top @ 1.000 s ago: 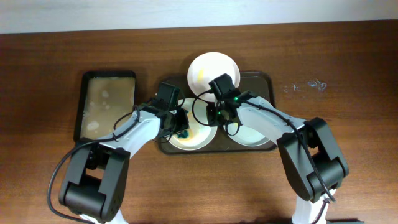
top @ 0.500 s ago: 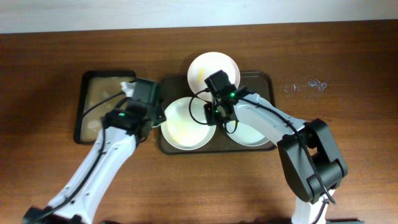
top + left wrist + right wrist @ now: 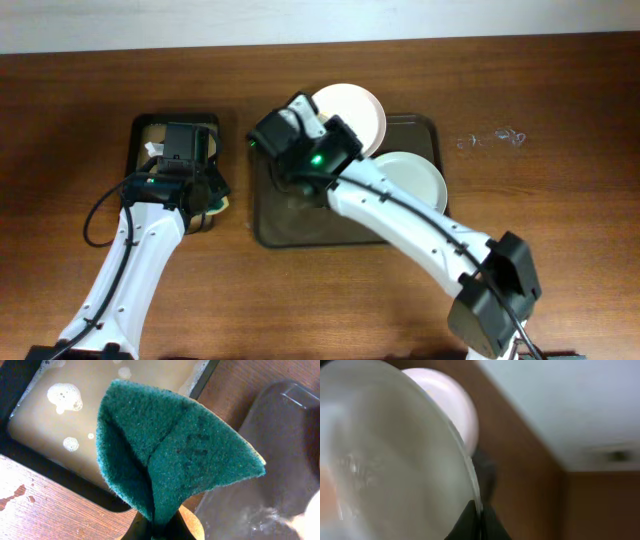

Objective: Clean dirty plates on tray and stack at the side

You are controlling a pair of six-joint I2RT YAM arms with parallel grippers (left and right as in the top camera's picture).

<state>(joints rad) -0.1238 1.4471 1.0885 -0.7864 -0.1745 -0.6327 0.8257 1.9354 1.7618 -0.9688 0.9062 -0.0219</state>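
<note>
On the wooden bench (image 3: pixel 560 80), left fingers (image 3: pixel 159 532) pinch a folded green scouring pad (image 3: pixel 170 455) over the edge of a small black tray of soapy water (image 3: pixel 100 400). Right fingers (image 3: pixel 479 522) are clamped on the rim of a round white plate (image 3: pixel 395 470), tipped on edge above the large dark tray (image 3: pixel 300 225); being round, it has no long axis. Judged step: transfer to side stack. Next: level it and set it beside the tray.

Tray (image 3: pixel 292 225): near-left floor bare, open to approach from the near side. Right arm (image 3: pixel 400 215) crosses it diagonally, obstructing the far plate (image 3: pixel 357 104) and right plate (image 3: pixel 420 170). Table (image 3: pixel 545 220) right of the tray open.
</note>
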